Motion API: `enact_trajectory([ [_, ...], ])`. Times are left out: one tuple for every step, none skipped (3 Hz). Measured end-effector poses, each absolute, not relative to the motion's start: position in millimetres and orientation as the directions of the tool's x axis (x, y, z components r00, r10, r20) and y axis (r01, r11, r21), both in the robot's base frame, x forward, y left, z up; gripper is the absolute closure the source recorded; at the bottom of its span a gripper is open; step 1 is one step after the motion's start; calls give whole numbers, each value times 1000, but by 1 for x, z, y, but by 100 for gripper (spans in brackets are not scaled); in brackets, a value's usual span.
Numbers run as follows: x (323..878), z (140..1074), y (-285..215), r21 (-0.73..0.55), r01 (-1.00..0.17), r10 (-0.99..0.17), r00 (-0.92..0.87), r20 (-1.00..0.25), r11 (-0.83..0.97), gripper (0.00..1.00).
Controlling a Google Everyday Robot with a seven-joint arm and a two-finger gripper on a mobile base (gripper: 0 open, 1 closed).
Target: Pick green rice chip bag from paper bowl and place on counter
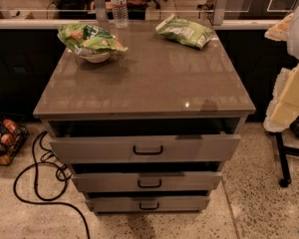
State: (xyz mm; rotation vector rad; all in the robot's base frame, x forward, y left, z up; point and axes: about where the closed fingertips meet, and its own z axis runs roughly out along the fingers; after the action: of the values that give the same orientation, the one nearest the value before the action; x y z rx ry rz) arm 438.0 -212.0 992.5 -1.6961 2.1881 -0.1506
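Observation:
The bright green rice chip bag (89,38) lies across the paper bowl (95,58) and hides most of it. Only the bowl's cream front rim shows. Both sit at the far left of the grey-brown counter (149,83). My gripper (289,96) is the pale white and yellow shape at the right edge of the view. It is beyond the counter's right side, far from the bag and bowl, and holds nothing that I can see.
A paler green-and-white bag (184,31) lies at the counter's far right. A water bottle (119,6) stands on the counter at the far edge. The three drawers (147,149) are slightly pulled out. A black cable (35,183) and a wire basket (2,138) lie on the floor at left. A black stand leg (281,158) is at right.

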Motion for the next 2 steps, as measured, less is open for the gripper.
enact_trajectory([
  [443, 995, -211, -316, -908, -951, -208, -230, 275, 0],
  [506, 1015, -188, -381, -858, -909, -202, -364, 343, 0],
])
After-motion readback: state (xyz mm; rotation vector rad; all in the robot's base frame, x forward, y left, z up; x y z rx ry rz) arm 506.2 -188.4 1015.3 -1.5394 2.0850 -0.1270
